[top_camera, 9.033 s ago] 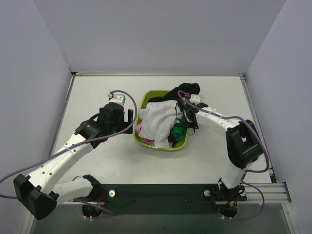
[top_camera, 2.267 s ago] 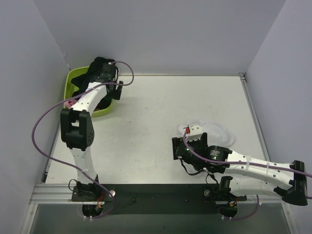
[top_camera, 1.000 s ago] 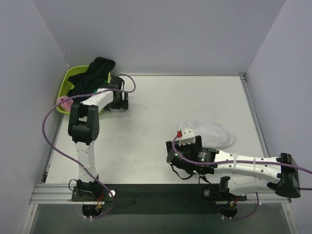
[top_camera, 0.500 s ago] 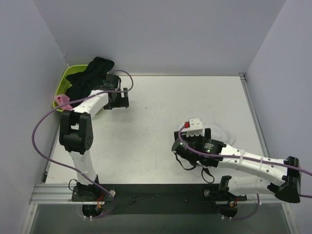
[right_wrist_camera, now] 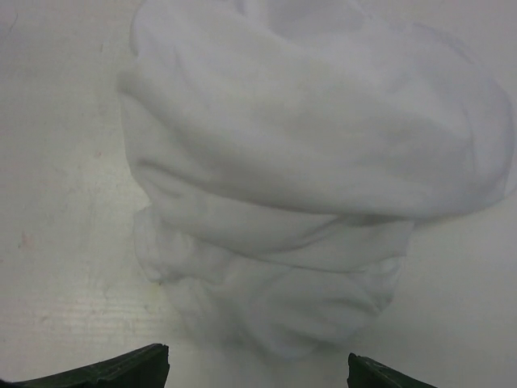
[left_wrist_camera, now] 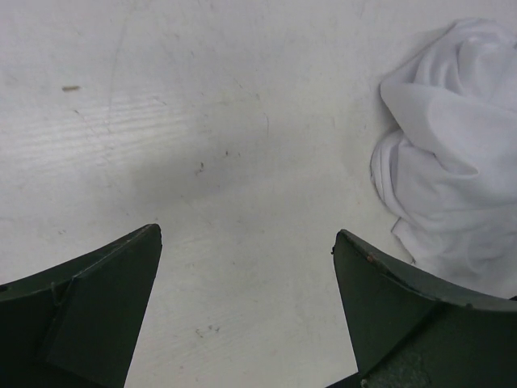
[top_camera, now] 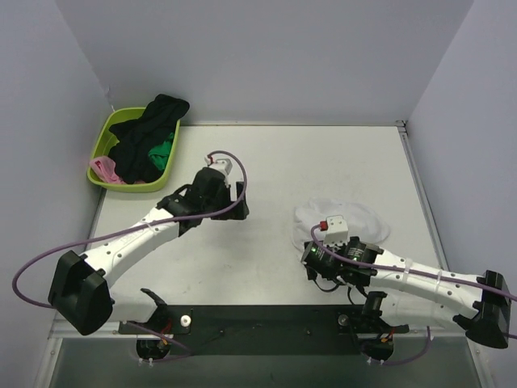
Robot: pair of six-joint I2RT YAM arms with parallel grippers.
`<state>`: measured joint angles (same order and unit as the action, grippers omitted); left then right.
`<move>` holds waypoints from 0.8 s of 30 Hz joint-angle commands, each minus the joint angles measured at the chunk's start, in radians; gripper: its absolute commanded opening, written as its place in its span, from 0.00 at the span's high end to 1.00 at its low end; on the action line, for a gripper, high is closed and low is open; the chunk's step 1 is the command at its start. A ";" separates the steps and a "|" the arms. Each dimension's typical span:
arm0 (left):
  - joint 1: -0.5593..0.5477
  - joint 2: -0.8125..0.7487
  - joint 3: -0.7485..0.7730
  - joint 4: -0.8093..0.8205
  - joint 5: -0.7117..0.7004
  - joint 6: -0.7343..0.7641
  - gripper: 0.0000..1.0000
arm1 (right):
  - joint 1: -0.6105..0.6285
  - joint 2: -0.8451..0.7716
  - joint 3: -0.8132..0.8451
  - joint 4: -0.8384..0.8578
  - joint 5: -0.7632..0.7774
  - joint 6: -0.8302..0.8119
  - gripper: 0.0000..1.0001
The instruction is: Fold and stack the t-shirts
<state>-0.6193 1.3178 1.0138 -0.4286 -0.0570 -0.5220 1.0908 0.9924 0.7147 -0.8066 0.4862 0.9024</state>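
Note:
A white t-shirt (top_camera: 343, 217) lies crumpled in a heap on the table, right of centre. It fills the right wrist view as folded layers (right_wrist_camera: 315, 178), and it lies at the right edge of the left wrist view (left_wrist_camera: 452, 162). My right gripper (right_wrist_camera: 254, 368) is open just short of the heap's near edge; from above it (top_camera: 327, 234) sits at the shirt's front. My left gripper (left_wrist_camera: 246, 242) is open over bare table, left of the shirt (top_camera: 242, 204). Black (top_camera: 149, 133), green (top_camera: 164, 152) and pink (top_camera: 103, 168) t-shirts lie in the basket.
The lime green basket (top_camera: 129, 186) stands at the far left corner against the left wall. Walls close the table on the left, back and right. A black rail (top_camera: 258, 323) with the arm bases runs along the near edge.
My left arm has swung away from the basket to the table's middle, towards the white t-shirt. My right gripper has shifted right, up to the shirt's near edge.

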 commanded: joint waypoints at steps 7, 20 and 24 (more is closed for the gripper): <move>-0.192 -0.014 -0.096 0.125 -0.061 -0.075 0.03 | 0.115 0.097 -0.069 -0.040 -0.072 0.234 0.20; -0.224 0.020 -0.132 0.172 -0.024 -0.079 0.02 | 0.095 0.215 -0.182 0.135 -0.119 0.290 0.34; -0.223 0.023 -0.123 0.165 -0.033 -0.078 0.03 | 0.063 0.213 -0.251 0.220 -0.155 0.290 0.37</move>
<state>-0.8383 1.3392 0.8768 -0.3149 -0.0906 -0.5941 1.1816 1.1954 0.5278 -0.6456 0.3630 1.1679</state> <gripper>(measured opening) 0.974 0.650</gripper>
